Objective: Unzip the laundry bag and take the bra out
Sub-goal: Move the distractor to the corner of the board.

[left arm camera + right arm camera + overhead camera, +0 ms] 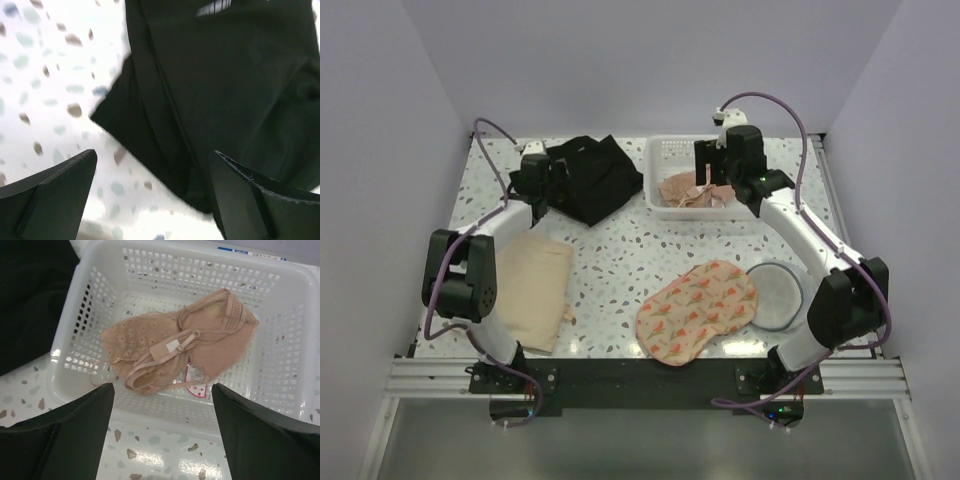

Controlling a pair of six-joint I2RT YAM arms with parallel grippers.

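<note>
- Top: right claw released above the white basket; bra lies inside, directly under it.
- Left wrist: left claw wide open, empty, black garment just ahead.
- Right wrist: bra loose below the fingers, nothing gripped. Reads as drop-off; next, lift straight up, clear of the straps.

Beige lace bra crumpled in white basket; round pale laundry bag flat, well apart.

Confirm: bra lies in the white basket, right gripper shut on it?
Not quite. The bra does lie in the white basket, but the right gripper is open above it and holds nothing, as the right wrist view shows.
</note>
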